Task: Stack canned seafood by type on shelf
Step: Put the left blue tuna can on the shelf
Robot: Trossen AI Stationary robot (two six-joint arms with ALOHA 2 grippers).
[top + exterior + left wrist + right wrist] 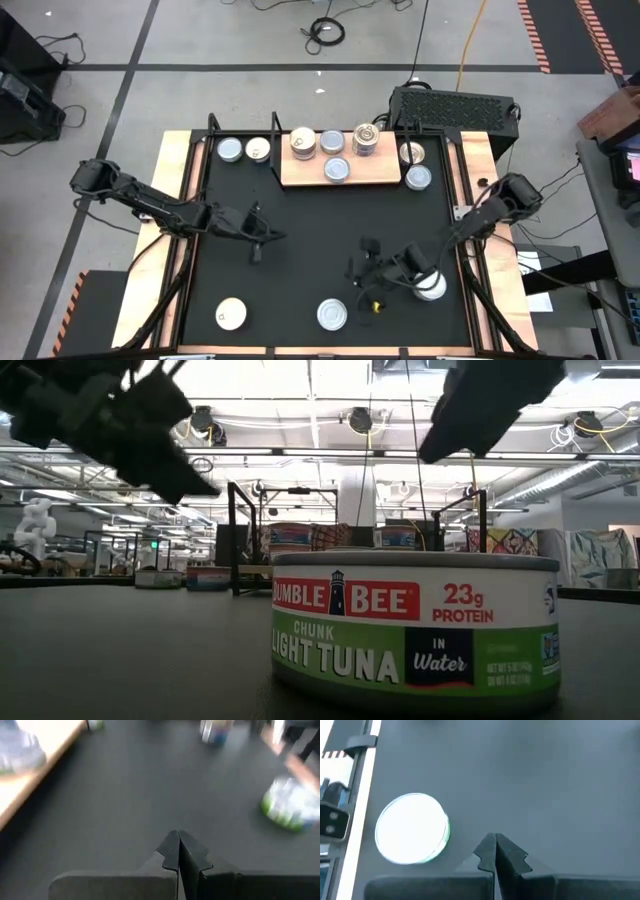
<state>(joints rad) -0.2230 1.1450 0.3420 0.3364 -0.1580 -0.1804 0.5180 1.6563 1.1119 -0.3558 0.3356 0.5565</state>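
step: between picks, loose tins (333, 314) wait off the shelf (340, 172)
hands: left (262, 238) and right (362, 270) pressed together, empty
next: part one over a tin

I count eleven tins (339, 169) in high view. Four on shelf (300, 176): one pale blue-topped, one goldish, two more at back. Two beside shelf on its left (231, 150), two on its right (418, 177). Three on near half of tabletop (300, 250): cream-topped one (231, 314), silver one (332, 315), white-topped one (432, 287). One shelf board. One black ribbed box (455, 106). Two arms, two grippers: left gripper (270, 235), right gripper (357, 268).
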